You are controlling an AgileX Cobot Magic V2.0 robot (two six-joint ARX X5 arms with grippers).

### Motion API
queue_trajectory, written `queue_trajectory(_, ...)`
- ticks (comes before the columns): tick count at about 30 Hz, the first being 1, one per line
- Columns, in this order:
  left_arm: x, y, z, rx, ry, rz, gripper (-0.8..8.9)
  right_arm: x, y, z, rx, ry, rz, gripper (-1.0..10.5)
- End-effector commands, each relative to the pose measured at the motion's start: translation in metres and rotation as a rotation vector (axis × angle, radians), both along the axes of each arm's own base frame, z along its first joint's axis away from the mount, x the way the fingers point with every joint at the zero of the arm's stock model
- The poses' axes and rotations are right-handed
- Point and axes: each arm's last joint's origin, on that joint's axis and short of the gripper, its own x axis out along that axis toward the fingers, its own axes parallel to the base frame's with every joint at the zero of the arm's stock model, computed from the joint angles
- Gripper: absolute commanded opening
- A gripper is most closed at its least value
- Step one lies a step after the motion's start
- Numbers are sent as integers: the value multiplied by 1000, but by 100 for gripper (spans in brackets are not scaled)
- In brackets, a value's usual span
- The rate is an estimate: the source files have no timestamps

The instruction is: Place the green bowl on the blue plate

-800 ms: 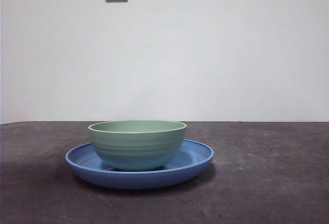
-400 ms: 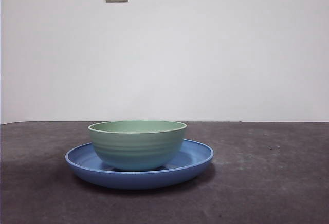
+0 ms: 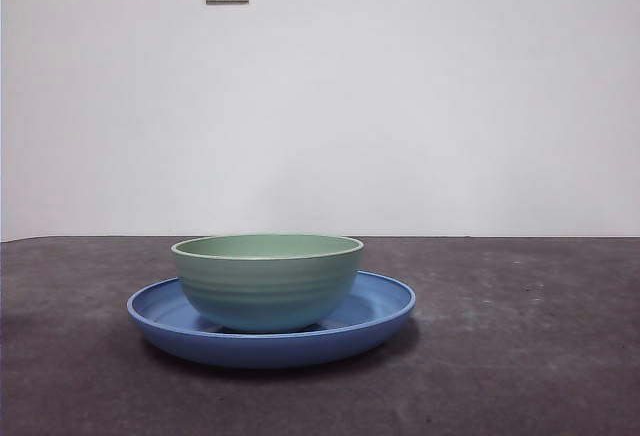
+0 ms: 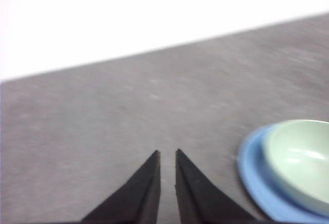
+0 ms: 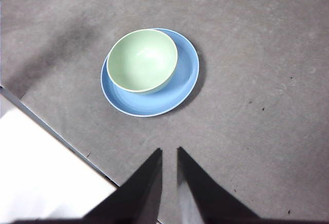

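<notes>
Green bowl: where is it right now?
The pale mint-green round ceramic bowl sits upright on the glossy blue round plate, off-centre toward its left in the front view; neither hand touches it.

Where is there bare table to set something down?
Bare table lies on either side of the blue plate, and between it and the wall. The only filled spot is the plate, where the green bowl sits off-centre. Neither hand is near it.

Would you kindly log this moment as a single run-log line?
green bowl: upright on blue plate, off-centre | left gripper: near-shut, empty, beside plate | right gripper: near-shut, empty, clear of plate | task: placed
</notes>
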Motion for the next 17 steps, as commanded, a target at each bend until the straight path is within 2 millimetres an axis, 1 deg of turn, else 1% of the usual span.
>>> queue_trajectory(1, -2, 5, -32, 25, -52, 47, 47, 0, 1, 4, 7, -21, 15, 43)
queue_trajectory(4, -4, 10, -53, -31, -30, 121, 47, 0, 1, 4, 7, -21, 15, 43)
queue_trajectory(7, -4, 12, -64, -52, -13, 153, 47, 0, 1, 4, 7, -21, 15, 43)
queue_trajectory(10, -3, 13, -68, -70, 6, 167, 47, 0, 1, 4, 7, -21, 15, 43)
queue_trajectory(14, -2, 15, -79, -134, 66, 233, 47, 0, 1, 4, 7, -22, 15, 43)
queue_trajectory(17, -2, 15, -79, -125, 63, 246, 47, 1, 2, 5, 13, -29, 15, 43)
